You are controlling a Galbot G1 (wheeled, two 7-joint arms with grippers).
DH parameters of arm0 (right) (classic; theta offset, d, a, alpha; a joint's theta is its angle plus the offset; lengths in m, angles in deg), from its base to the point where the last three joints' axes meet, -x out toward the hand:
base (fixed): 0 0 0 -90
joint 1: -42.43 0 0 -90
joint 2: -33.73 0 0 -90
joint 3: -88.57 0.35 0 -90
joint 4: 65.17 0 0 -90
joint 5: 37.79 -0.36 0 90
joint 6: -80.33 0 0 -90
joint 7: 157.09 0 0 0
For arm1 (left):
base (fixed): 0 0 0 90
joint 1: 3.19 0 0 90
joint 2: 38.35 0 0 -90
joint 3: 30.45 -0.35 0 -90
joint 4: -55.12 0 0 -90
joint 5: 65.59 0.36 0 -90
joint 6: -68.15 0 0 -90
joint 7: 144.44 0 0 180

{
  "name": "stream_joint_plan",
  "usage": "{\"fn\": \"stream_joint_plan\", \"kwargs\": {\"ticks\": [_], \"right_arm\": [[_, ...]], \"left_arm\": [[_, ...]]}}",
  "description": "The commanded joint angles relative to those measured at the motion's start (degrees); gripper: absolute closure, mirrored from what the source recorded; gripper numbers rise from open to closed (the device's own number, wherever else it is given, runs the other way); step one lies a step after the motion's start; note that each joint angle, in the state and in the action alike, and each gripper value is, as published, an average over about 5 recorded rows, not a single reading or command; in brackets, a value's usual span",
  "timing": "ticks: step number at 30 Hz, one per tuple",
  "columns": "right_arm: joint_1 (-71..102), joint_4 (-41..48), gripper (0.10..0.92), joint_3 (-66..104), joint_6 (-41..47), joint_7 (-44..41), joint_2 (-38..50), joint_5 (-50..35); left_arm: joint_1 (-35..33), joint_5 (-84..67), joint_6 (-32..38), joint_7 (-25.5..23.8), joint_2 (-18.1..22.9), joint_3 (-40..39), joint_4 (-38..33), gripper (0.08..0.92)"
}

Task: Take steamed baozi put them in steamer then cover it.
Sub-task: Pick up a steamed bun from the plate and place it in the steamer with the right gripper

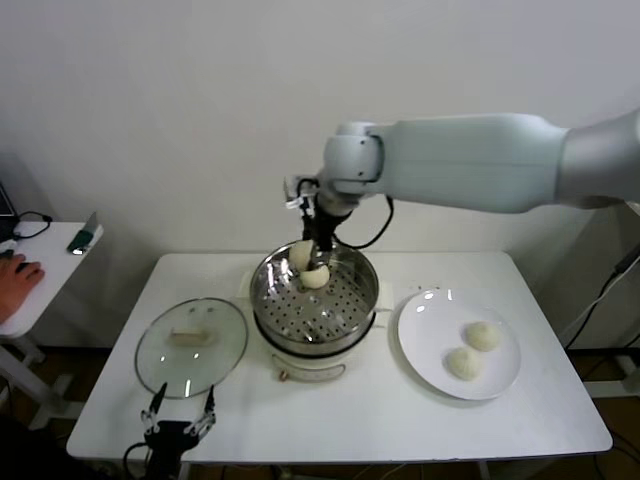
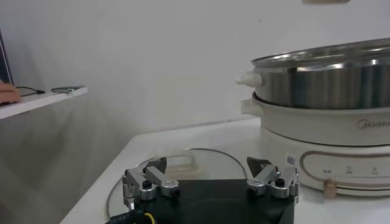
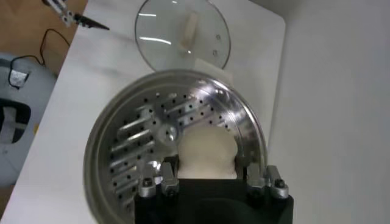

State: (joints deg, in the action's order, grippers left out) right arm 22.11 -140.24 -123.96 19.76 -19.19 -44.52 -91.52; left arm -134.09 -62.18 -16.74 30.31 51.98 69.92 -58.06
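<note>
The steamer point(image 1: 350, 312) stands mid-table on its cream base point(image 2: 329, 131). My right gripper point(image 1: 318, 268) hangs over the steamer's back part, shut on a baozi point(image 1: 315, 278), which fills the gap between its fingers point(image 3: 206, 149). A second baozi point(image 1: 299, 254) lies just in front of it on the steamer floor. Two more baozi point(image 1: 483, 336) point(image 1: 462, 363) rest on the white plate point(image 1: 425, 330) to the right. The cover point(image 1: 190, 345) lies flat on the table left of the steamer, handle up. My left gripper point(image 1: 180, 420) waits open at the front edge, just short of the cover point(image 2: 183, 163).
A small side table point(image 1: 40, 275) stands off to the left with a person's hand point(image 1: 18, 272) and a phone on it. The perforated steamer floor point(image 3: 140, 140) is bare toward the front. A cable runs off the table's front left.
</note>
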Motion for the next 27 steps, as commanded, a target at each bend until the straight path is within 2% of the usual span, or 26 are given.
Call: {"fn": "stream_joint_plan", "kwargs": {"ticks": [1,27], "right_arm": [[8.63,5.67,0.414,0.54,2.38,3.47,-7.42,1.03],[14.97,11.73,0.407,0.2,1.35,5.14,-9.11,6.84]], "left_arm": [[-0.14,0.06,0.09,0.03,-0.01,0.47,0.2,0.177],[-0.14,0.53,0.48,0.13,0.07,0.33,0.6,0.177]]}}
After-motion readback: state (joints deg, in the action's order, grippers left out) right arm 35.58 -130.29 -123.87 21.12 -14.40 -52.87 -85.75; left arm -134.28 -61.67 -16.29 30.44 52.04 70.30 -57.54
